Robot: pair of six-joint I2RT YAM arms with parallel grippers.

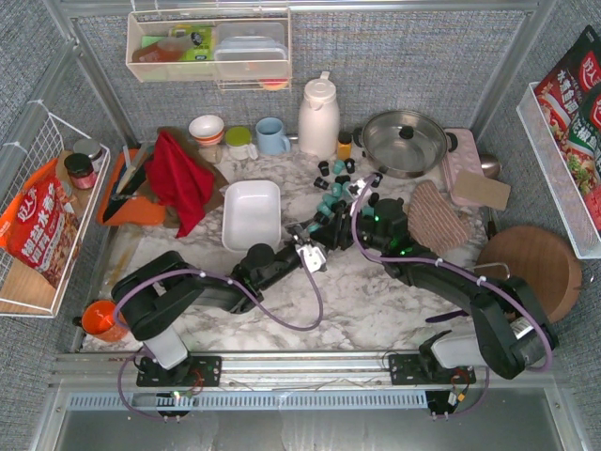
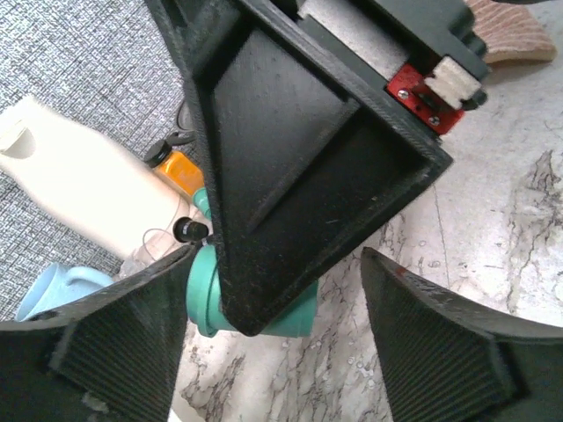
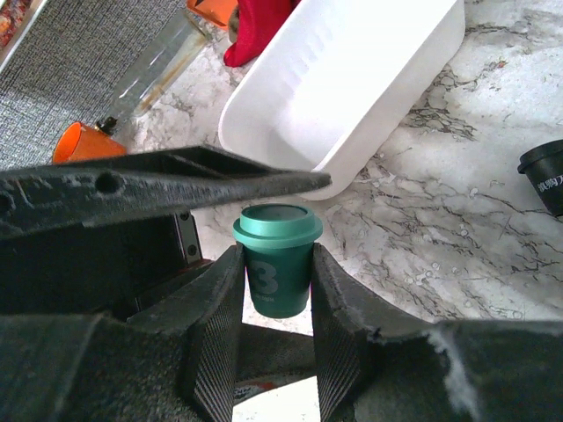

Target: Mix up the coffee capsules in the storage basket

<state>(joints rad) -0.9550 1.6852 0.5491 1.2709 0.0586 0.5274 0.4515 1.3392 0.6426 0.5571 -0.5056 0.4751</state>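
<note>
Near the basket (image 3: 352, 97), right pincer (image 3: 277, 259) grips teal capsule (image 3: 279, 286).

The left gripper (image 2: 280, 264) crosses between the storage basket (image 3: 369, 114) and the teal capsule (image 3: 278, 227) in the right gripper (image 3: 277, 272). Marble table (image 3: 440, 220) beside the basket lies open.

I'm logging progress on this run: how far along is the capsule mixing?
Barely started. Done: nothing that shows; the storage basket looks empty. In hand: the right gripper is shut on a teal capsule just short of the basket, and the left gripper is open close by. Left: the loose capsules, teal and black, lie clustered on the table, not yet in the basket.
</note>
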